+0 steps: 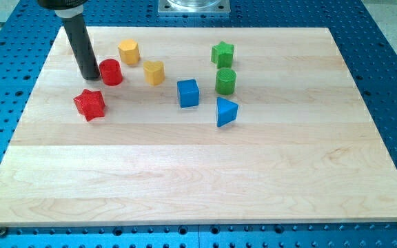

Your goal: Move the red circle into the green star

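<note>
Nearest the view's bottom lie the blue triangle and red star, then the blue cube. Beyond them my tip stands touching, or just beside, the red circle at its 9 o'clock. I have no jaws to open or close, only a bare rod, holding nothing. The circle looks light, stiff and smooth, likely to slide easily and slip off sideways, so I'd press its 9 o'clock face dead centre. Farther off: yellow heart, green cylinder, yellow hexagon, and green star, well apart at about 3 o'clock.
</note>
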Robot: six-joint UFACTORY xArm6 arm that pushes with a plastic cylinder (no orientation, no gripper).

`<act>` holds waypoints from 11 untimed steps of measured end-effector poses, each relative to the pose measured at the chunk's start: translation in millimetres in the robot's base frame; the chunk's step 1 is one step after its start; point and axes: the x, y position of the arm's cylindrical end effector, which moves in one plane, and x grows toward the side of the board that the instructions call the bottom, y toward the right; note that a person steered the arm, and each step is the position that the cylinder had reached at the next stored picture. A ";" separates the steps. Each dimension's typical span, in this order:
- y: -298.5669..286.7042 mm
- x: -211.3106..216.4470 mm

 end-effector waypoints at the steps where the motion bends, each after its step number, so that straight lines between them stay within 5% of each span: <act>1: 25.8 5.2; 2: 34.9 48.8; 4: 43.4 -7.8; 7: 168.8 -71.8; 8: 149.4 -101.3; 10: 242.6 -38.9; 11: 229.0 -42.2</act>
